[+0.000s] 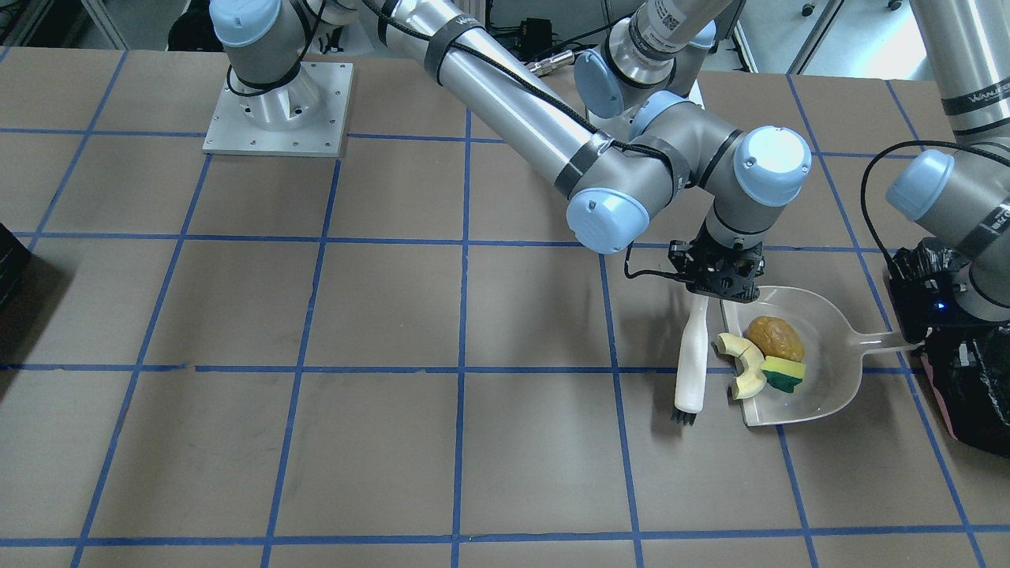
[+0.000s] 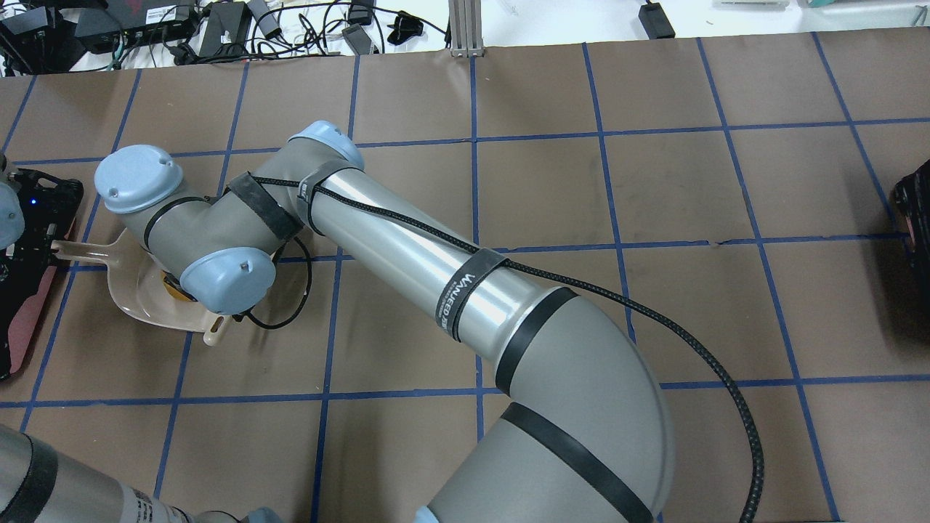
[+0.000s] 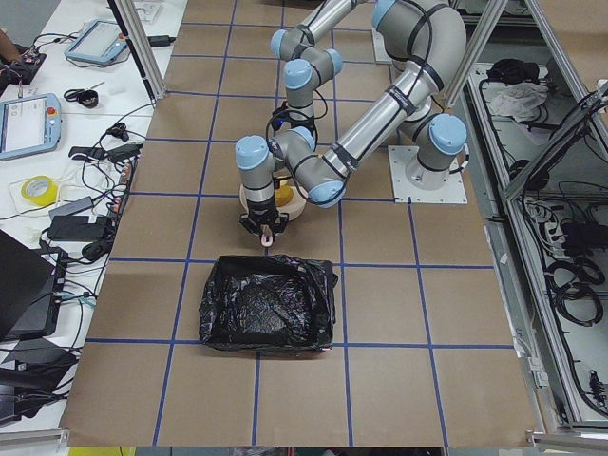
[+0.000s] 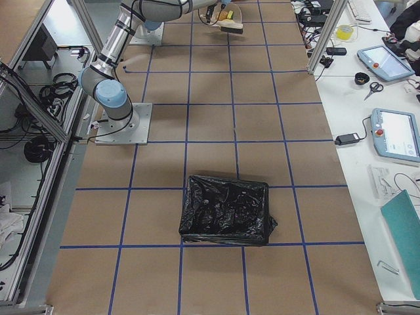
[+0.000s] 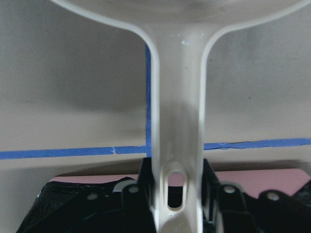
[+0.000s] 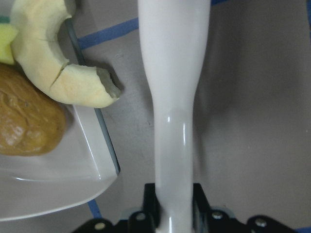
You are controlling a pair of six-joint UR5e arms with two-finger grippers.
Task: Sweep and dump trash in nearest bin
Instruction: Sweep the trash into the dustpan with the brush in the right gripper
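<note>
Lab workcell, evenly lit from above.

Broad brown table (image 1: 394, 315) marked into squares with blue tape (image 1: 461, 315), matte, with only soft shadows. Along one long side a white bench (image 4: 394, 184) with two grey teach pendants (image 4: 387, 62) (image 4: 397, 134), scissors (image 4: 374, 88) and a teal sheet (image 4: 403, 223). Seen from the other end, the same bench with a yellow tape roll (image 3: 38, 190), a dark laptop (image 3: 24, 285) and loose cables (image 3: 104, 152). Aluminium frame posts (image 3: 138, 47) at the table's edges. Tangled leads and power adapters (image 2: 240, 29) beyond the far edge. Pale grey floor (image 1: 852, 31) behind.
</note>
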